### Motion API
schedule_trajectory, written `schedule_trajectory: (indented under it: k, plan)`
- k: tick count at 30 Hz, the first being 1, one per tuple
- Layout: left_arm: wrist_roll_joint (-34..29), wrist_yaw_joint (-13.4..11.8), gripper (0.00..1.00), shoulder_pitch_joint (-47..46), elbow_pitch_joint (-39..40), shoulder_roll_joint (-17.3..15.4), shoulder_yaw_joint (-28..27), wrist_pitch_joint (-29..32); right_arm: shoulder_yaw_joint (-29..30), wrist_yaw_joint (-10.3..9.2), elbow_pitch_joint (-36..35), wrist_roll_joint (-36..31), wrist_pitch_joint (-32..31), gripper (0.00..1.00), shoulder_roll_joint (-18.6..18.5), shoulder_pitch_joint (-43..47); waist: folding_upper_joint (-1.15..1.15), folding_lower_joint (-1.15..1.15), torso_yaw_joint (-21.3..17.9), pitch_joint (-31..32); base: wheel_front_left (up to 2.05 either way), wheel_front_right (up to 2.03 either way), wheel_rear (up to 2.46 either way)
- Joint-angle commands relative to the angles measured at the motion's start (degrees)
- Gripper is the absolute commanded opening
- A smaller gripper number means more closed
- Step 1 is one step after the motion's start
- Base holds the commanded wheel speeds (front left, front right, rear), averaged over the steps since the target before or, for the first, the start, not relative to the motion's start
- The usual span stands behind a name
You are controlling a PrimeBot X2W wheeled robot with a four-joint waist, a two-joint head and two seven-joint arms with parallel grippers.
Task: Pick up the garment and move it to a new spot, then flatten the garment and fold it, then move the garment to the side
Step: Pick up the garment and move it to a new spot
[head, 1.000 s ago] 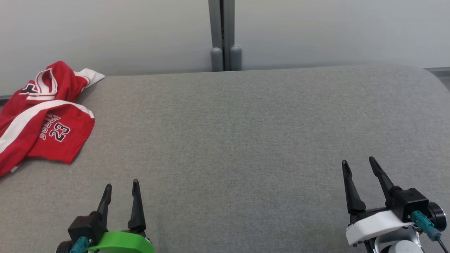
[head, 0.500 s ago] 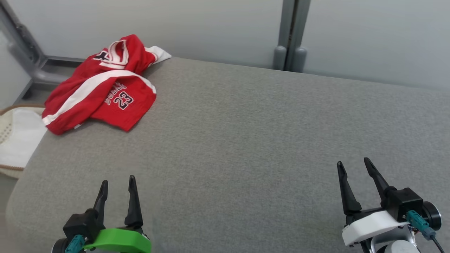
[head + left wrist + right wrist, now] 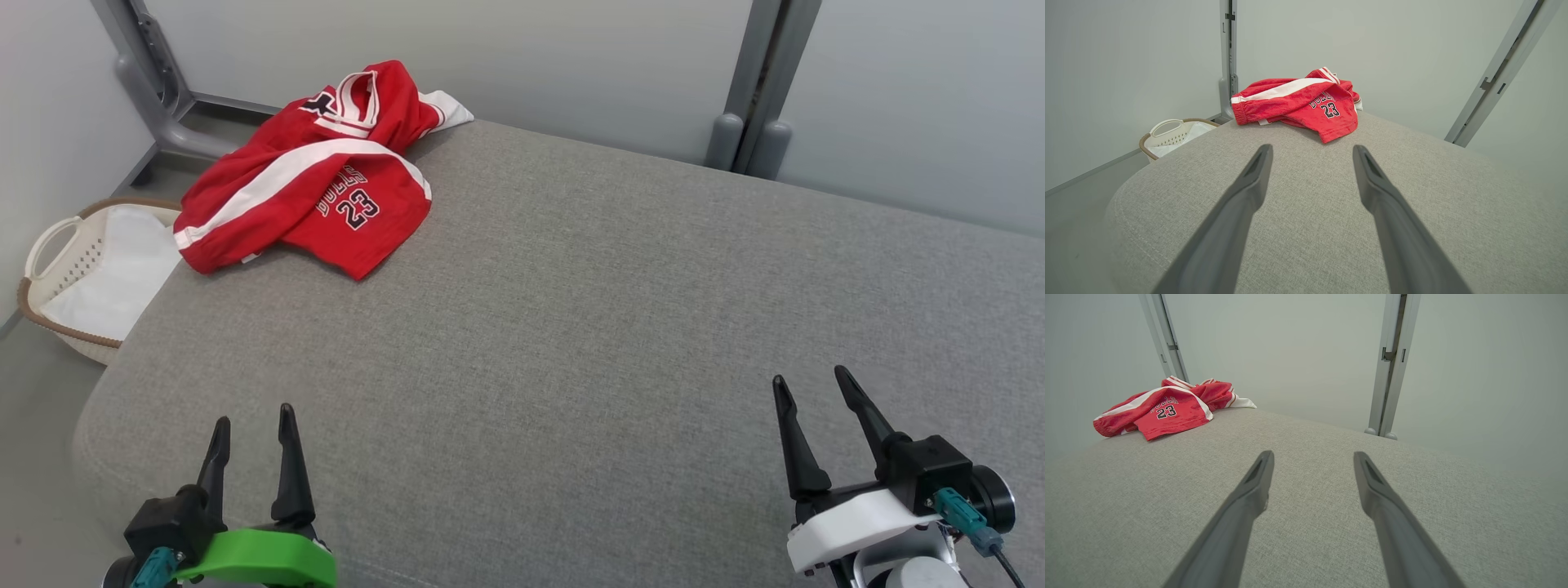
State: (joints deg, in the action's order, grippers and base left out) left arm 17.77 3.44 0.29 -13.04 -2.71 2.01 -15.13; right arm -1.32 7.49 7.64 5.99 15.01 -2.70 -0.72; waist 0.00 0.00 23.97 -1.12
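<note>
Pale grey wall panels stand behind the scene, joined by grey metal posts with rounded feet. In front of them a broad tabletop covered in grey woven fabric, with rounded padded corners, takes up most of the head view.

The garment is a red jersey-knit piece with white stripes, the dark number 23 and lettering above it. It lies crumpled in a loose heap at the far left corner of the tabletop, one white-edged flap reaching toward the wall. It rests on the fabric alone, well apart from both grippers.

On the floor just beside that corner, on the robot's left, sits a cream plastic laundry basket with a lattice wall and a brown rim. A white cloth lies in it.

The left gripper, with a green shell, hangs over the near left edge of the tabletop. Its two long dark fingers are spread wide with nothing between them, and in the left wrist view they point toward the garment. The right gripper, with a white shell, hovers over the near right part of the tabletop, its jaws likewise wide and empty.
</note>
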Motion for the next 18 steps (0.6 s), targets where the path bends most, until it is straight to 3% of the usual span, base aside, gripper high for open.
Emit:
schedule_trajectory:
  k: [1,9,18]
  plan:
    - [0.1,-0.2,1.0,-0.5,0.5,-0.3,-0.4,0.0,0.1,0.0,0.1,-0.1,0.3,1.0,-0.3,-0.5,0.0,0.0,-0.7,-0.3,0.0,0.0,0.0]
    - [-1.3,2.0,1.0,-6.2,3.2,-1.5,-5.1,0.0,0.6,0.0,-0.4,-1.6,0.3,1.0,-0.3,-1.4,0.0,0.0,-3.1,-2.6,0.0,0.0,0.0]
    - [-1.4,3.6,1.0,-25.6,1.1,-12.7,-7.5,1.0,-0.6,0.0,-1.0,-3.7,0.3,1.0,-0.3,-4.1,0.0,0.0,-6.6,-6.6,0.0,0.0,0.0]
